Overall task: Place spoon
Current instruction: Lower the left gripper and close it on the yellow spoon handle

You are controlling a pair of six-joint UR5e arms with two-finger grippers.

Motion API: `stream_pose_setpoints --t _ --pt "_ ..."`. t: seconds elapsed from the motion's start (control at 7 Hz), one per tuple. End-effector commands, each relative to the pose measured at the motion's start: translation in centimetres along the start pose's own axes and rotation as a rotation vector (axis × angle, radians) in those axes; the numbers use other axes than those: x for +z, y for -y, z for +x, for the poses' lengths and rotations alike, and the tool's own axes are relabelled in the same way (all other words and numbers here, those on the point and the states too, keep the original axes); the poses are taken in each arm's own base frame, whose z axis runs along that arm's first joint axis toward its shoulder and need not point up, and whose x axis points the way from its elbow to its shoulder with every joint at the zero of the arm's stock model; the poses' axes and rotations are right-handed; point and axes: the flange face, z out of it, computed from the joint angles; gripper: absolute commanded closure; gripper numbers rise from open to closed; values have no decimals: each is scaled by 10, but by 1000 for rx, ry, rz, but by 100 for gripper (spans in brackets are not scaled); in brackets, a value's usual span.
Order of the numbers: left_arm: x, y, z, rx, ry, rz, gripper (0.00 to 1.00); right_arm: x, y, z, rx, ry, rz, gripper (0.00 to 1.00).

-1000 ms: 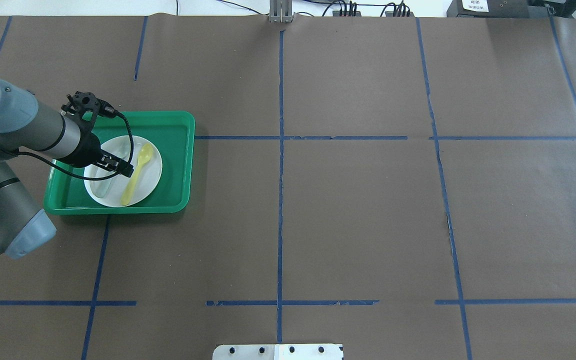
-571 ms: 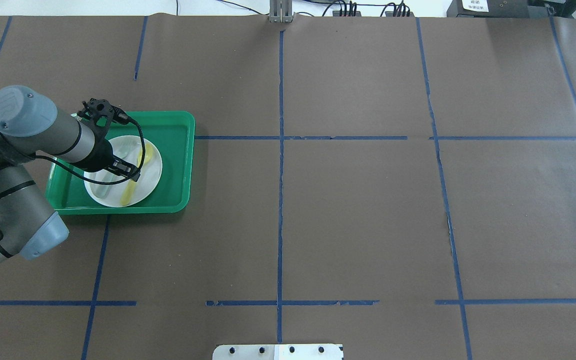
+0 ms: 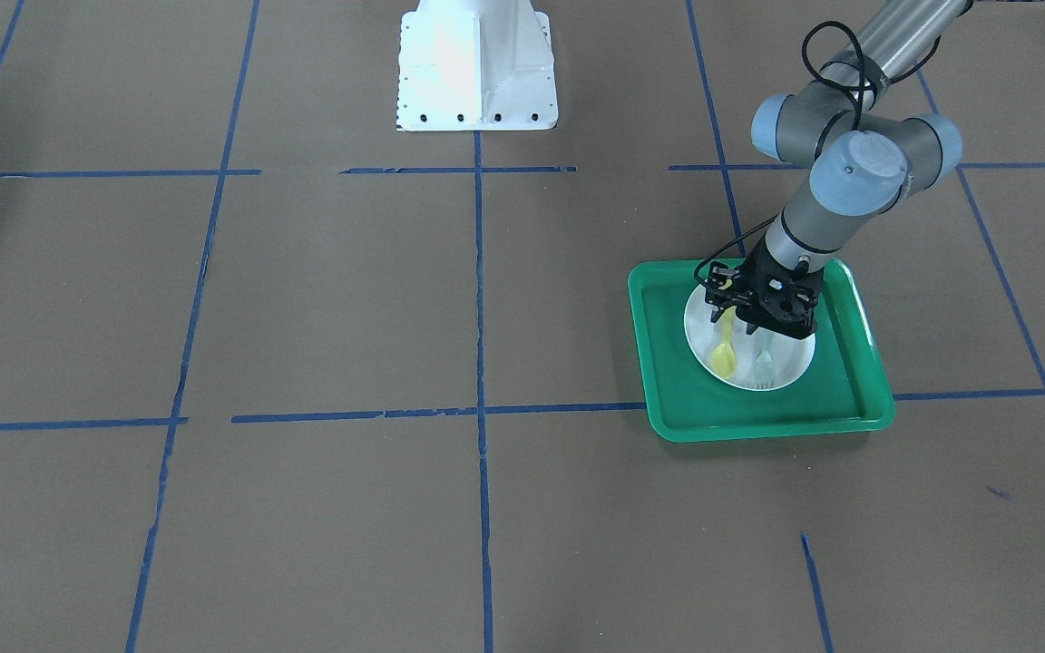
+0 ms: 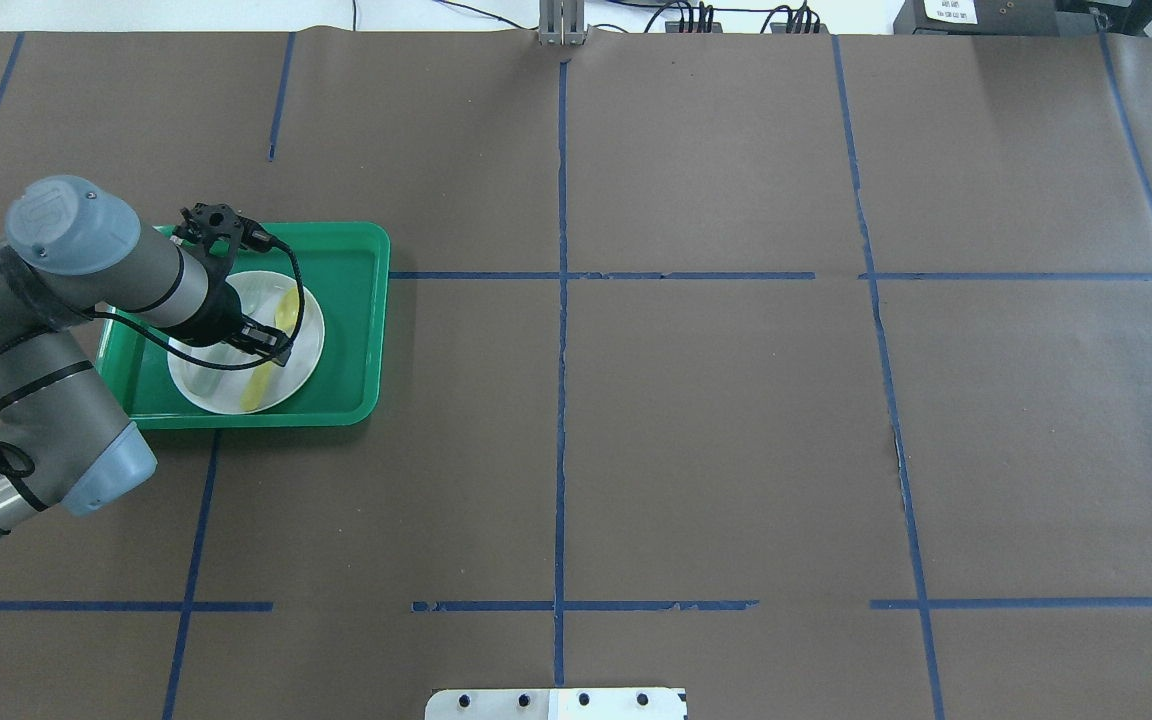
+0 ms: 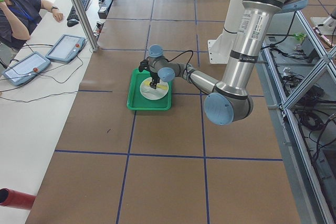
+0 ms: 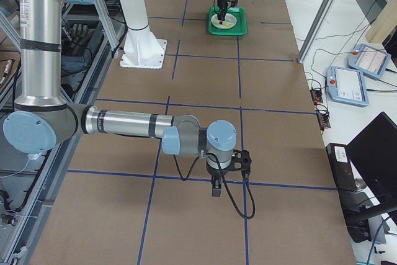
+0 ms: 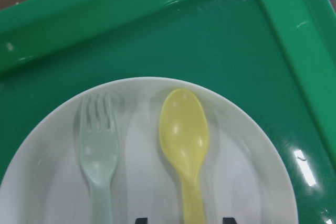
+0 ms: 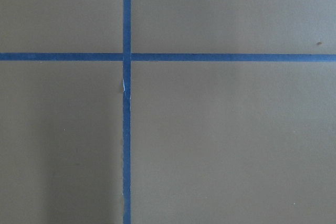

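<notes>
The yellow spoon (image 7: 184,135) lies on a white plate (image 7: 252,171), bowl toward the tray's far rim, beside a pale green fork (image 7: 98,145). It also shows in the front view (image 3: 724,356) and overhead (image 4: 288,305). My left gripper (image 4: 271,350) hangs over the plate, open. In the left wrist view the gripper (image 7: 184,220) has one fingertip on each side of the spoon's handle. I cannot tell if they touch it. My right gripper (image 6: 215,189) points down over bare table far from the tray. I cannot tell if it is open or shut.
The plate sits in a green tray (image 4: 356,300) with a raised rim at the table's left side. Brown paper with blue tape lines (image 4: 561,300) covers the table. The robot's white base (image 3: 475,63) stands at the near edge. An operator (image 5: 16,9) sits beyond the far side.
My left arm has moved down over the plate. Its gripper went from beside the spoon to straddling the spoon's handle. The spoon, fork and plate have not moved.
</notes>
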Motion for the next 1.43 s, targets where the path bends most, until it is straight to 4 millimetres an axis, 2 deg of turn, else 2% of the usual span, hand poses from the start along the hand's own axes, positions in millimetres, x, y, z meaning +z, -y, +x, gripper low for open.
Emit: stream_pose_setpoints --t 0.0,0.29,0.57,0.71,0.86,1.0,1.14,1.29 --pt "5 -3 6 -4 -3 -9 43 0 -1 0 0 0 0 0" --pt "4 -3 7 -5 -4 -8 81 0 -1 0 1 0 -2 0" --pt "-1 -3 8 -18 -4 -3 100 0 0 0 0 0 0 0" --pt "-4 -2 3 -26 -2 0 100 0 0 0 -1 0 1 0" --pt "-18 8 -12 -59 7 24 100 0 0 0 -1 0 1 0" --pt "-28 14 -14 -194 -1 0 100 0 0 0 -1 0 1 0" --pt "-40 29 6 -278 -7 1 100 0 0 0 -1 0 1 0" --pt "-50 51 36 -379 -14 1 100 0 -1 0 0 0 0 0"
